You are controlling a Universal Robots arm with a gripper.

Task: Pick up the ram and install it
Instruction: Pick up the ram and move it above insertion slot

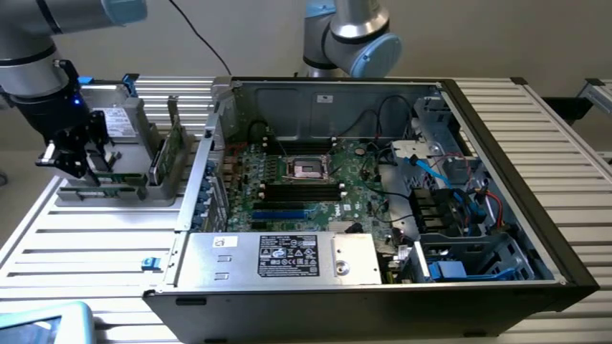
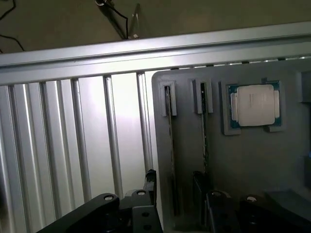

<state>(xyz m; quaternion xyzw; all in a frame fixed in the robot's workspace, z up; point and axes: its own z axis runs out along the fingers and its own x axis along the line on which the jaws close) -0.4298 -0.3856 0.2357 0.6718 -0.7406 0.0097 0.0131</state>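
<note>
Pincer fully open and empty, over the gray holder on the surface, exterior view's left. Ram stands on edge in its slot. I'd centre the jaws across the thin faces, descend square, grip mid-length.

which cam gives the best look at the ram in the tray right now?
Exterior view: the ram stands on edge in the gray tray, with its flat side partly visible. The wrist view catches the ram edge-on, just a thin line in its slot.
</note>
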